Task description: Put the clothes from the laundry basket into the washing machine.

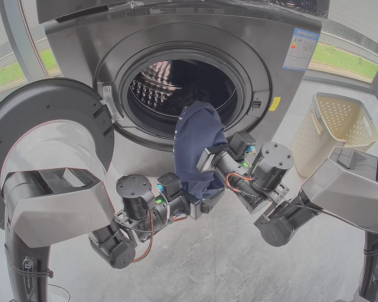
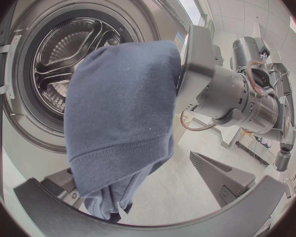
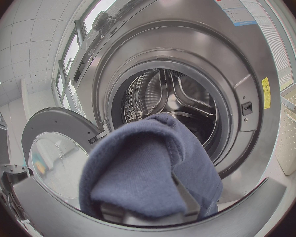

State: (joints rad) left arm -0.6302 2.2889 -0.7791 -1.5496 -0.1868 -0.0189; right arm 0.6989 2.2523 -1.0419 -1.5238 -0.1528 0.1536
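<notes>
A navy garment (image 1: 196, 147) hangs in front of the washing machine's open drum (image 1: 172, 84), its top above the lower rim of the opening. My right gripper (image 1: 199, 149) is shut on the navy garment, which drapes over its fingers (image 3: 184, 196) and hides most of them. Below it, my left gripper (image 1: 208, 201) is open, and the garment's lower end (image 2: 111, 198) hangs down between its spread fingers (image 2: 220, 178). The cream laundry basket (image 1: 336, 126) stands on the floor to the right of the machine.
The machine's round door (image 1: 42, 118) is swung wide open to the left, close to my left arm. Dark cloth lies inside the drum. Grey floor tiles spread out in front of the machine.
</notes>
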